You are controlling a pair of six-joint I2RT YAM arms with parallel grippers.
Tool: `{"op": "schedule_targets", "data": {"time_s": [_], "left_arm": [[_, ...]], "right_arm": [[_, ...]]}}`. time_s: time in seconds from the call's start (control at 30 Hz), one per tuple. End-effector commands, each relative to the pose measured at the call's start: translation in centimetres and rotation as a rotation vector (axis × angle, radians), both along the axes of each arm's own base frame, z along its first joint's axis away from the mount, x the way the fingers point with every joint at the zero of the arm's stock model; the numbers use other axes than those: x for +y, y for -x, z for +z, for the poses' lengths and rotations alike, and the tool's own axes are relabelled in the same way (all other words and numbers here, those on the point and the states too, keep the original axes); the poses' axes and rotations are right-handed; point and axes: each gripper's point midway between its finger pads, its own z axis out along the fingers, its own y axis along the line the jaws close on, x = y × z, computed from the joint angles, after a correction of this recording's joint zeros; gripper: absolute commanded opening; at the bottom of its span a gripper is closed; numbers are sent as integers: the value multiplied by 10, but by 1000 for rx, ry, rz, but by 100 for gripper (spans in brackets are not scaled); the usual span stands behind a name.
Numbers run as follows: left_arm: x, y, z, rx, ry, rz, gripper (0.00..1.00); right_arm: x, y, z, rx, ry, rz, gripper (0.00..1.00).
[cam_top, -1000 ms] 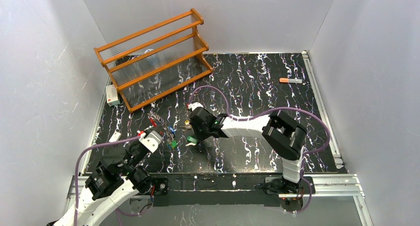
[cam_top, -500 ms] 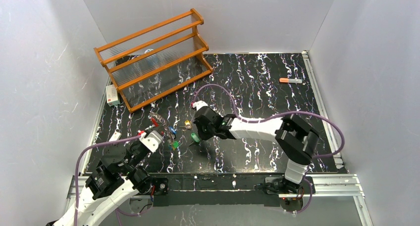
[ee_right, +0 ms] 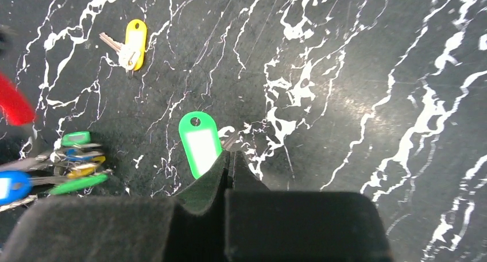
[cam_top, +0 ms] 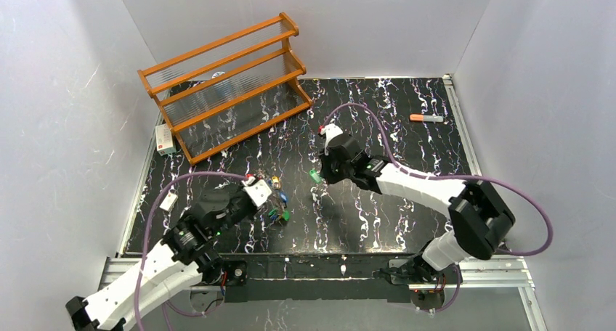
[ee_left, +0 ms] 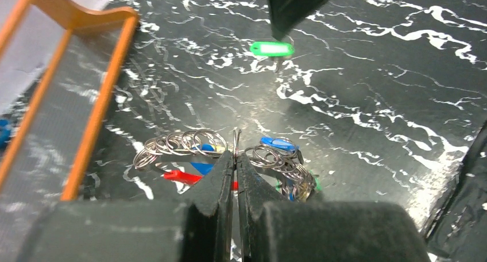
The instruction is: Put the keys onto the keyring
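Note:
My left gripper (ee_left: 235,155) is shut on the thin wire of the keyring (ee_left: 236,137). Small steel rings (ee_left: 178,144), blue tags (ee_left: 277,142) and a red arc (ee_left: 175,176) fan out on both sides of it. From above, that gripper (cam_top: 266,196) sits left of centre with the tag cluster (cam_top: 278,212) beside it. My right gripper (ee_right: 230,155) is shut on a key with a green tag (ee_right: 200,144). The tag (ee_left: 271,48) hangs a little above the mat, away from the ring. From above, it (cam_top: 314,175) shows at the right gripper (cam_top: 321,176). A yellow-tagged key (ee_right: 133,43) lies loose on the mat.
A tilted wooden rack (cam_top: 225,84) stands at the back left, with a small white box (cam_top: 165,139) beside it. An orange-capped marker (cam_top: 426,117) lies at the far right. The right arm's purple cable (cam_top: 407,173) loops above the mat.
The right gripper closed on the green-tagged key and carried it up and to the right. The left arm swung down and right with the keyring.

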Motion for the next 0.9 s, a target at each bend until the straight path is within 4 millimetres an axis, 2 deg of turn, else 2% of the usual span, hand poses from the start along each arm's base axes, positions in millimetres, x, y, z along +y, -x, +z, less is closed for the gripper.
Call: {"op": "schedule_targets", "data": {"time_s": [0.0, 0.1, 0.3, 0.4, 0.5, 0.67, 0.87], "left_arm": [[-41, -7, 19, -4, 181, -87, 0], [-58, -14, 6, 29, 203, -109, 0], [-80, -18, -13, 76, 231, -157, 0], [-85, -18, -21, 95, 236, -171, 0], [-89, -15, -23, 98, 254, -192, 0], [-90, -12, -27, 97, 270, -209, 0], [-95, -8, -32, 118, 291, -233, 0]], "right_arm": [[-19, -13, 29, -200, 66, 29, 1], [-26, -11, 26, -286, 116, 122, 1], [-38, 5, 7, -236, 170, 183, 1], [-41, 11, 6, -219, 175, 196, 1], [-43, 16, 12, -220, 168, 213, 1], [-33, 29, 29, -261, 83, 309, 1], [-12, 59, 42, -239, -26, 512, 1]]}}
